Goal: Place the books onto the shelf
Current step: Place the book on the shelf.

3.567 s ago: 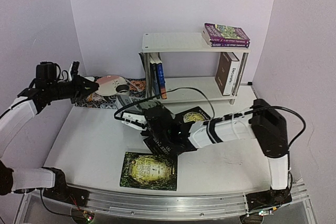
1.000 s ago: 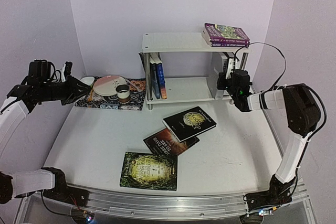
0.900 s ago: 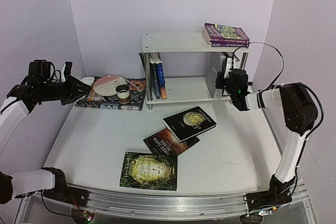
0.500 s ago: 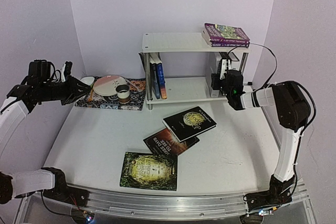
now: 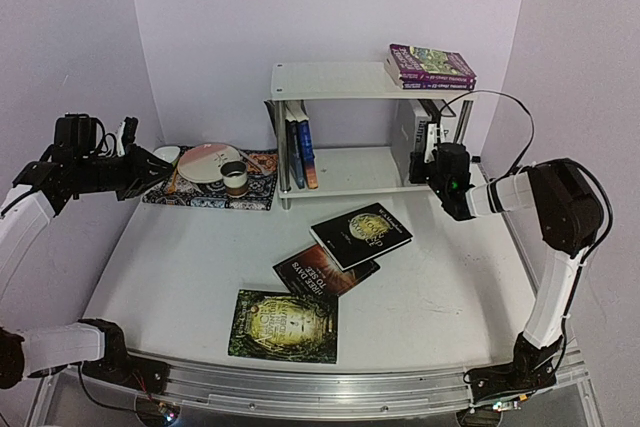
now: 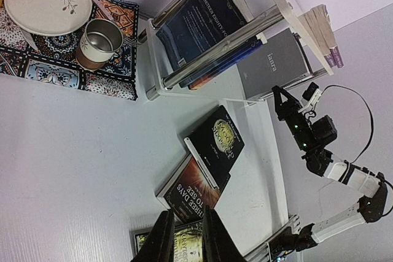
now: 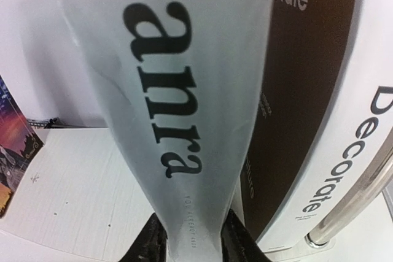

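Observation:
The white shelf [image 5: 340,80] carries two purple books [image 5: 432,65] on top and dark blue books [image 5: 298,152] on its lower tier. My right gripper [image 5: 430,147] reaches into the lower tier's right end. Its fingers clasp the spine of an upright grey book [image 7: 172,78], which stands beside the white-brown book [image 7: 307,90]. On the table lie a black book [image 5: 361,234], a dark red one [image 5: 322,274] and a green one [image 5: 284,325]. My left gripper [image 5: 152,161] hovers at the far left with its fingers [image 6: 166,237] nearly together and nothing between them.
A patterned mat [image 5: 200,192] at the back left holds a plate [image 5: 208,161] and a cup [image 5: 234,178]. The shelf's chrome leg [image 7: 350,213] stands close to the right of my right gripper. Walls close in behind and on both sides.
My right gripper pushed left into the shelf with the grey book, then drew back a little towards the right. The grey book now stands more upright. The left arm stayed still.

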